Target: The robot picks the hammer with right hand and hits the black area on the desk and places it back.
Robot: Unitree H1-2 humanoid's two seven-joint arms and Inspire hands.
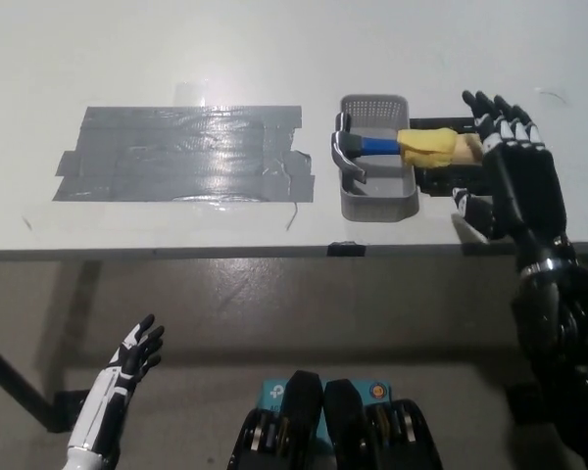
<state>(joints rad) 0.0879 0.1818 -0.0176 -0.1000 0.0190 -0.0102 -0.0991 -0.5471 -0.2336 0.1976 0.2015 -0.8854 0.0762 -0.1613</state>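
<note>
The hammer (372, 147) lies across a grey mesh basket (375, 202), its steel head over the basket's left side and its blue neck running right into a yellow-wrapped handle (433, 145). My black right hand (513, 162) is open, fingers spread, raised over the right end of that handle and hiding it; I cannot tell if it touches. The black area, a wide patch of dark grey tape (181, 155), is stuck to the desk left of the basket. My white left hand (127, 370) hangs open below the desk edge at lower left.
A black pad (436, 180) lies under the handle right of the basket. The desk's front edge (274, 251) runs across the picture's middle, with floor below. A dark desk leg (15, 392) slants at lower left.
</note>
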